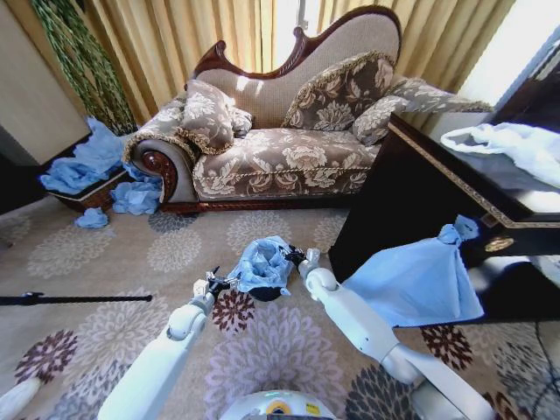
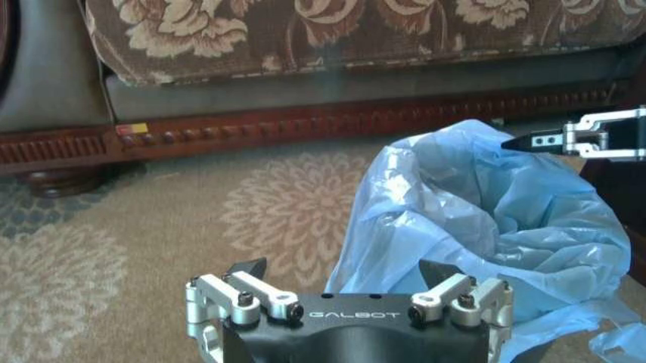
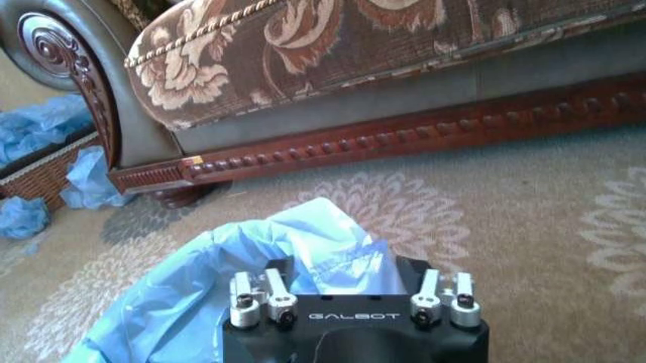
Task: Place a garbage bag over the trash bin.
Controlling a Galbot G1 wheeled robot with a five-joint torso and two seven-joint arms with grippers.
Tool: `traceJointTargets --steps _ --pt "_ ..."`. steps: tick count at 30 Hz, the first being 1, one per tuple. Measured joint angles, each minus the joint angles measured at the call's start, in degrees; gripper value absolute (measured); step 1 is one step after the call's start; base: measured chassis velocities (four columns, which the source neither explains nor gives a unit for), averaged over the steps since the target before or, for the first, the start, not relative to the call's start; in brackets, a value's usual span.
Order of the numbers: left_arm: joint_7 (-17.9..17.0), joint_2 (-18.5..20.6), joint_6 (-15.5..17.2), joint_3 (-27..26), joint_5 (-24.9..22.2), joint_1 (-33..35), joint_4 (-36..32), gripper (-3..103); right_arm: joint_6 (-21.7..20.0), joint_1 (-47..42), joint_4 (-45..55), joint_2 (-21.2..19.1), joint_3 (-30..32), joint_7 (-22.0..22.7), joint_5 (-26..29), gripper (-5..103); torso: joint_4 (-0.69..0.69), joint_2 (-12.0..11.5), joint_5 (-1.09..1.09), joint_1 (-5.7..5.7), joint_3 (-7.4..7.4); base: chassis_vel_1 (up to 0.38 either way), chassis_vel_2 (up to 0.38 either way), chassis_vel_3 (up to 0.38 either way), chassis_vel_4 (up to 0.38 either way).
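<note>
Left wrist view: claw (image 2: pixel 343 274) (marked GALBOT) apparently open.

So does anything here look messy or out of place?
Yes. Crumpled blue bags spill from a basket onto the carpet left of the sofa. The garbage bag sits bunched and lopsided over the trash bin, not smoothly fitted.

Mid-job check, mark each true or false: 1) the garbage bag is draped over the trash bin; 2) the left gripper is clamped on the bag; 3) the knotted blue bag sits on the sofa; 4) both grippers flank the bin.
1) True: the garbage bag covers the trash bin.
2) False: the left gripper is open beside the bag.
3) False: the knotted blue bag rests on the floor against the dark cabinet, not the sofa.
4) True: the right gripper is opposite.
</note>
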Motion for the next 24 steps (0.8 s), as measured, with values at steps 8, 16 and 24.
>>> traceJointTargets --steps 8,16,24 --pt "0.38 0.01 -0.11 -0.02 -0.01 -0.05 0.31 100 0.64 0.14 -0.94 0.56 -0.04 -0.06 -0.82 97 0.00 0.00 0.00 0.00 0.00 0.000 0.000 0.000 0.000" --pt "0.53 0.04 -0.19 -0.04 -0.04 -0.40 0.54 100 1.12 0.29 -1.97 1.07 0.04 0.06 -1.11 91 0.00 0.00 0.00 0.00 0.00 0.000 0.000 0.000 0.000" --pt "0.76 -0.11 -0.32 -0.04 -0.08 -0.16 0.76 100 1.59 0.48 -2.45 1.25 0.13 0.56 -1.58 62 0.00 0.00 0.00 0.00 0.00 0.000 0.000 0.000 0.000"
